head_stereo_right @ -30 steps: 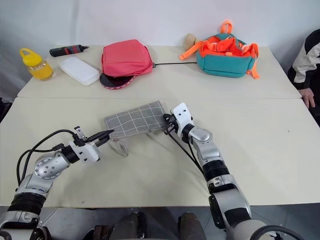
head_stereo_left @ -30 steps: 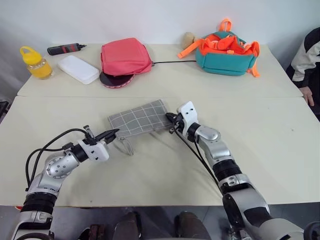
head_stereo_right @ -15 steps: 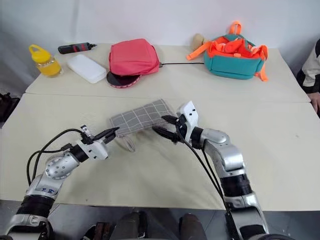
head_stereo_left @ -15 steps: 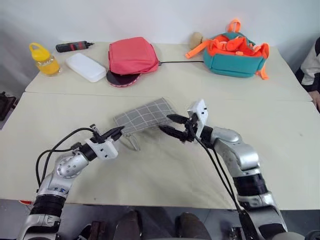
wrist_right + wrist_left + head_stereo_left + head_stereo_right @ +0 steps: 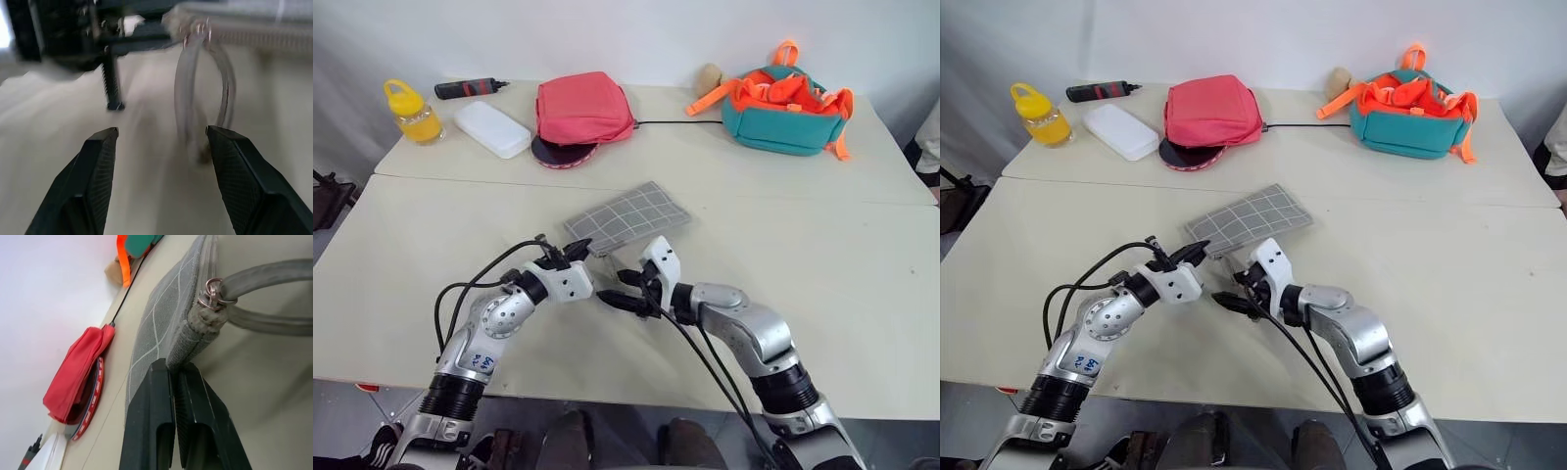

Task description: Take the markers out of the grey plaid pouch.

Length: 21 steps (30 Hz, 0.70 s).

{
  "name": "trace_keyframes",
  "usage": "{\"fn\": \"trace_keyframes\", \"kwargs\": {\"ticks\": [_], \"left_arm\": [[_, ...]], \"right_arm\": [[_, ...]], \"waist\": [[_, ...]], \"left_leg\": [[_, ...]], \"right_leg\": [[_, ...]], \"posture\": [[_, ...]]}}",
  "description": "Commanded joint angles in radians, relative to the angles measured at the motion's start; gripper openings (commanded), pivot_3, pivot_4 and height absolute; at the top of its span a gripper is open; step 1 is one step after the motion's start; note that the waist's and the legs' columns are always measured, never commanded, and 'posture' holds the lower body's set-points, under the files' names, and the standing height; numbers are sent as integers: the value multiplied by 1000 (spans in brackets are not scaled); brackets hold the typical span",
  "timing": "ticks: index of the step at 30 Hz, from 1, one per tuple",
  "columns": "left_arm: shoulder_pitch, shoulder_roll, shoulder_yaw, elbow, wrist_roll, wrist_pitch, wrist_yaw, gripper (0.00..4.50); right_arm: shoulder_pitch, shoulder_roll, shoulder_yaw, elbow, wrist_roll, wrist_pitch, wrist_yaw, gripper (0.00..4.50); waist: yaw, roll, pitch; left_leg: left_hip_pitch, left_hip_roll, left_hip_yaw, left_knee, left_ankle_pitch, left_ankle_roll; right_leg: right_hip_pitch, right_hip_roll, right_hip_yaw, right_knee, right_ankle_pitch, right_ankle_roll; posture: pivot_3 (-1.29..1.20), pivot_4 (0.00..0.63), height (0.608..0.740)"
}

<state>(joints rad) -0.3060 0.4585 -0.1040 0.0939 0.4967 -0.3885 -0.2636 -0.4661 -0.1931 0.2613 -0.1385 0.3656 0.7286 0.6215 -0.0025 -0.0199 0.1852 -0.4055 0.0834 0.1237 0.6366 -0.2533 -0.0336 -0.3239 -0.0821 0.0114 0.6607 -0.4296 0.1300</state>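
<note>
The grey plaid pouch [image 5: 628, 215] is held up by its near left corner near the table's middle, its zipper showing no gap. My left gripper [image 5: 579, 247] is shut on the pouch's near left corner [image 5: 183, 340], just below the zipper ring [image 5: 213, 289] and the grey loop pull [image 5: 266, 276]. My right gripper [image 5: 612, 291] hovers open just in front of that corner, pointing toward my left gripper. Nothing is between its fingers [image 5: 98, 166], and the loop pull [image 5: 188, 98] hangs ahead of them. The markers are hidden from view.
Along the back table stand a yellow bottle [image 5: 411, 111], a black cylinder with a red band [image 5: 468, 88], a white box [image 5: 491, 128], a pink-red bag [image 5: 582, 106] over a dark disc [image 5: 558, 152], and a teal-and-orange backpack [image 5: 786, 98]. A person's sleeve [image 5: 932, 147] shows at the far right.
My right gripper let go of the pouch's right end, opened, and drew back and leftward to the near left corner. My left gripper shifted right, still gripping the pouch. The camera also panned.
</note>
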Motion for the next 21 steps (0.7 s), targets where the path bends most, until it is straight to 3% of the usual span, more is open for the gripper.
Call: {"fn": "trace_keyframes", "kwargs": {"ticks": [1,6,9,16,21], "left_arm": [[25,-6,-49,4,13,20,-8,0],[33,-7,-51,-10,3,31,-9,0],[34,-12,-56,-15,4,36,-7,0],[35,-7,-51,-20,-4,43,-7,0],[60,8,-20,-43,-64,44,-30,0]], "right_arm": [[-18,1,-29,-3,-6,-26,-14,2975],[-22,13,-50,13,0,-28,-26,2975],[-16,39,-46,13,16,-15,-25,2369],[-25,51,-59,41,-6,-33,-42,27],[-39,-1,-90,60,-19,-59,-21,27]], "waist": [[0,0,0],[-1,0,0],[-2,0,0],[0,0,0],[-3,0,0]], "left_leg": [[0,0,0,0,0,0],[0,0,0,0,0,0],[0,0,0,0,0,0],[0,0,0,0,-1,0],[0,0,0,-1,-1,0]], "right_leg": [[0,0,0,0,0,0],[0,0,0,0,0,0],[0,0,0,0,0,0],[0,0,0,0,0,0],[0,0,0,0,0,0]], "posture": [[0,150,740],[0,150,740],[0,150,740],[0,150,740],[0,150,740]]}}
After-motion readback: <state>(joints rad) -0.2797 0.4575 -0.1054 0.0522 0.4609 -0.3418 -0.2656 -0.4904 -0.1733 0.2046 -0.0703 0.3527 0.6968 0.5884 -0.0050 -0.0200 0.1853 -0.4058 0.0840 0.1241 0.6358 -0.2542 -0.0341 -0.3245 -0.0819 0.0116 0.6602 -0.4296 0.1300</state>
